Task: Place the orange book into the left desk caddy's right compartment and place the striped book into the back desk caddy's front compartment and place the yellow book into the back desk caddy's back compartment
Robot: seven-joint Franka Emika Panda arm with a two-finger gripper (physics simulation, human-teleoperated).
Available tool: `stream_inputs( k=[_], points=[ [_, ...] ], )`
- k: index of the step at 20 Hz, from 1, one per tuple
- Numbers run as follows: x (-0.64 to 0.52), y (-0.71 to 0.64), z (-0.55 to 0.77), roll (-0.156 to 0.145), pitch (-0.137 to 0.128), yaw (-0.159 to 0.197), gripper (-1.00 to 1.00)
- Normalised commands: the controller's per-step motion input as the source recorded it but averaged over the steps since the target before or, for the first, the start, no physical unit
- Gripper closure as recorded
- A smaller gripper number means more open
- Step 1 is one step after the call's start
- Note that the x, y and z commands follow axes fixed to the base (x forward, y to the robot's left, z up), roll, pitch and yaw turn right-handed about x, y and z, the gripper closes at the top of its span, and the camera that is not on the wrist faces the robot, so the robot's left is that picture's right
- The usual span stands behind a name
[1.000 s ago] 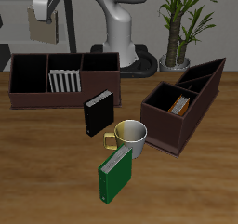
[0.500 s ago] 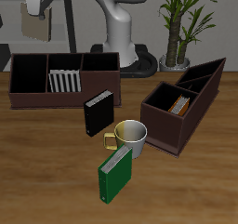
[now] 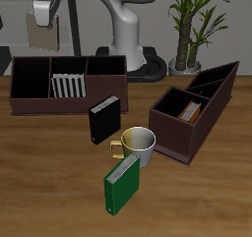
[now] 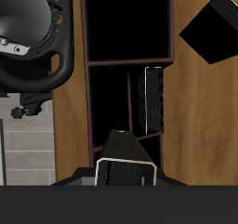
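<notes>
Clamped on the top edge of the yellow book point(image 3: 40, 35), the hand point(image 3: 44, 15) holds it hanging high over the back desk caddy point(image 3: 30, 101); it looks a light, stiff slab, likely to swing or slip if carried only by that edge.

The exterior camera looks down at the table; both views share the back desk caddy point(image 3: 67, 82) point(image 4: 125, 42).
</notes>
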Motion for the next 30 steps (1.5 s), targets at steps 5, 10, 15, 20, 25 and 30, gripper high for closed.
stream_inputs(
  k=[5, 10, 15, 20, 25, 30],
  points=[
    [-0.14, 0.37, -0.17, 0.094, 0.044, 0.046, 1.0],
    [-0.05, 0.1, -0.09, 0.028, 0.03, 0.026, 1.0],
    [0.02, -0.06, -0.04, -0.009, 0.0, 0.025, 1.0],
    [0.02, 0.15, -0.12, 0.043, -0.012, 0.083, 1.0],
    [-0.02, 0.29, -0.11, 0.063, 0.023, 0.017, 1.0],
    [-0.02, 0.06, -0.09, 0.012, 0.031, -0.008, 1.0]
  ],
)
